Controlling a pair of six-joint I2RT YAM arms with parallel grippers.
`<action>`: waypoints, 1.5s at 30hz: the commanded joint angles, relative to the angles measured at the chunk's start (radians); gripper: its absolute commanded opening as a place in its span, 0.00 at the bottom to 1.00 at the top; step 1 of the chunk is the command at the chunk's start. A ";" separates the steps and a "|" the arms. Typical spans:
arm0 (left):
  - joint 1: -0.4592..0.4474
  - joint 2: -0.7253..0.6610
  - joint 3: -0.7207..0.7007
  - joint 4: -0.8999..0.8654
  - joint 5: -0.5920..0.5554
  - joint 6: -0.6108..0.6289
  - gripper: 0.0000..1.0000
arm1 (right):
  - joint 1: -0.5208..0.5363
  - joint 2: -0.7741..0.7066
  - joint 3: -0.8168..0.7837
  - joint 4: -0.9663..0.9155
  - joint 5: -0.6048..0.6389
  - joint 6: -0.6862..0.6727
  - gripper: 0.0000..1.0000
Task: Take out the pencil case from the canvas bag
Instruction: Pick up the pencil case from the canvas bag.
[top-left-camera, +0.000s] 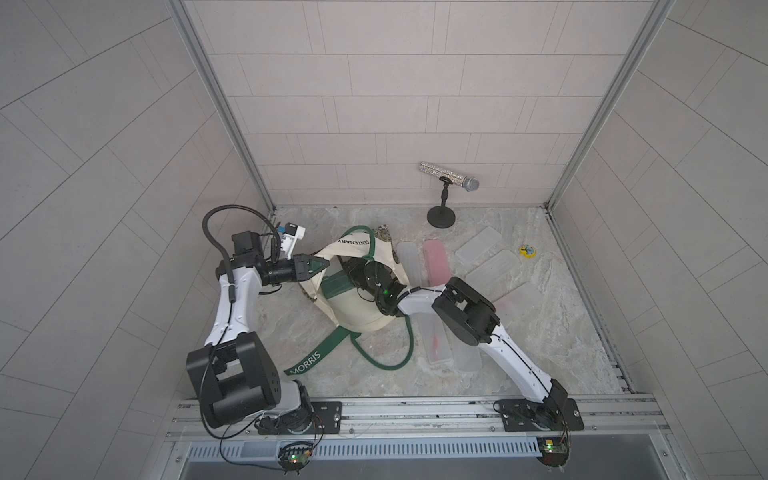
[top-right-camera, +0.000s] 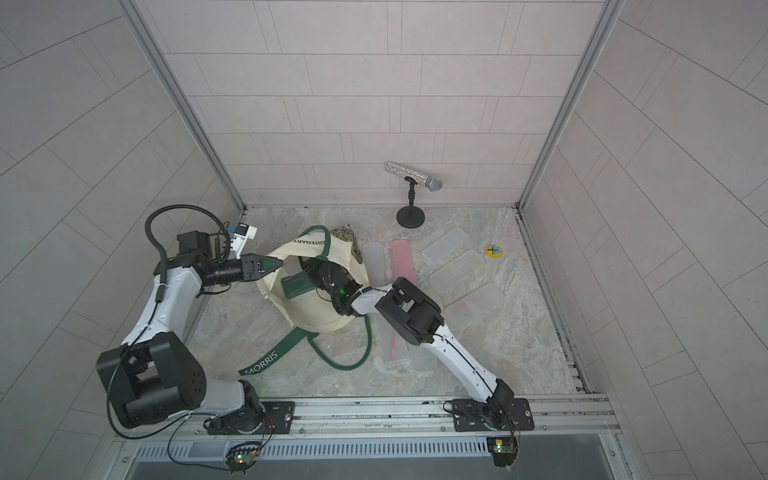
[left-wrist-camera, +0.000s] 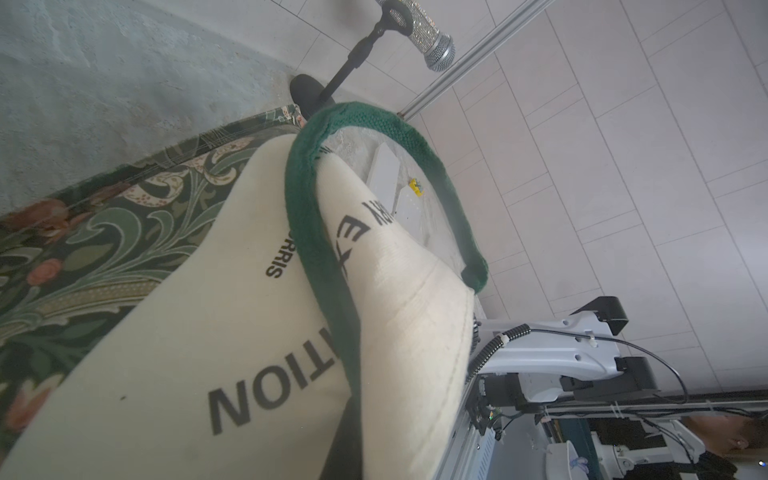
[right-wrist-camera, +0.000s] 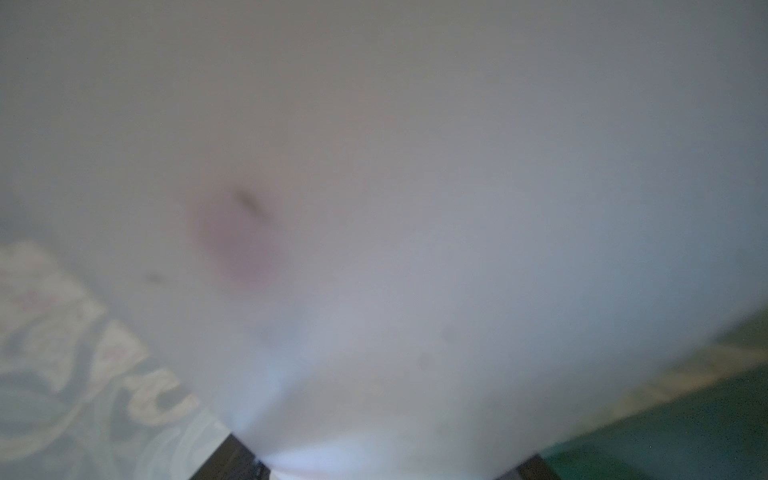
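Observation:
The cream canvas bag (top-left-camera: 357, 309) lies mid-table with its mouth held open, seen in both top views. My left gripper (top-left-camera: 322, 264) is shut on the bag's rim at its left side; the left wrist view is filled with lettered canvas (left-wrist-camera: 208, 332) and a green handle (left-wrist-camera: 307, 199). My right gripper (top-left-camera: 357, 270) reaches down inside the bag, fingertips hidden from above. In the right wrist view a frosted pale pencil case (right-wrist-camera: 415, 208) fills the frame, pressed between the two dark fingers (right-wrist-camera: 232, 457). The right gripper (right-wrist-camera: 384, 465) is shut on it.
Several frosted cases lie on the table right of the bag, among them a pink one (top-left-camera: 436, 262) and one partly under my right arm (top-left-camera: 434, 345). A microphone on a stand (top-left-camera: 449, 178) is at the back. The green "MORRIS" strap (top-left-camera: 311, 359) trails forward. A small yellow thing (top-left-camera: 528, 251) lies far right.

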 joint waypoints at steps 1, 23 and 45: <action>0.010 -0.061 -0.015 0.136 0.093 -0.127 0.00 | -0.039 -0.033 -0.065 -0.075 -0.043 -0.053 0.58; 0.015 -0.114 -0.102 0.374 0.003 -0.319 0.00 | -0.045 -0.247 -0.396 0.053 -0.198 -0.139 0.55; 0.016 -0.142 -0.116 0.437 -0.135 -0.405 0.00 | 0.003 -0.485 -0.487 -0.315 -0.344 -0.391 0.54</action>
